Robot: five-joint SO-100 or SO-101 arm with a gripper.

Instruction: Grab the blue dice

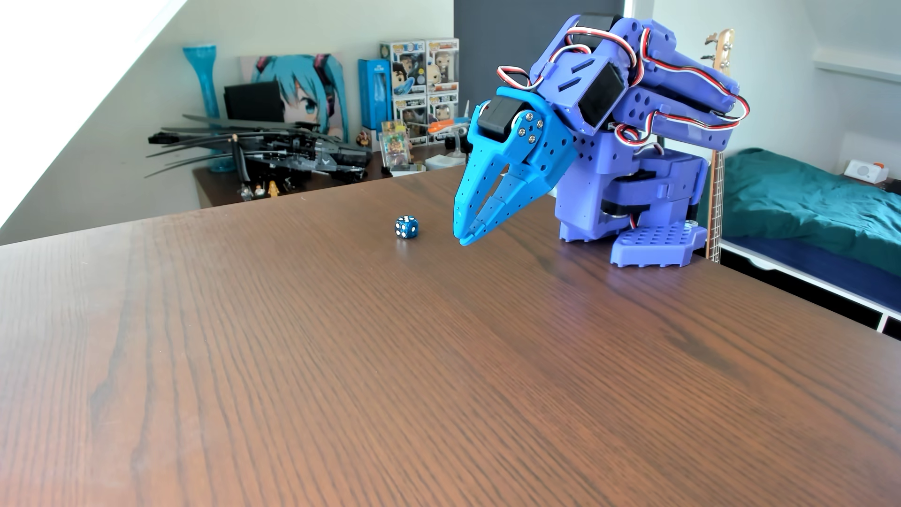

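The blue dice (406, 227) is a tiny blue cube with white pips. It sits alone on the dark wooden table (439, 365), left of the arm. My gripper (463, 238) is light blue and points down with its tips just above the table, a short way right of the dice and apart from it. Its jaws are closed together at the tips and hold nothing. The purple arm (634, 136) is folded over its base at the table's far right.
The table's far edge (292, 195) runs just behind the dice. Beyond it stands a low shelf with a black model aircraft (273, 151), boxed figures (424, 87) and a blue vase (205, 83). A bed (804, 204) lies at right.
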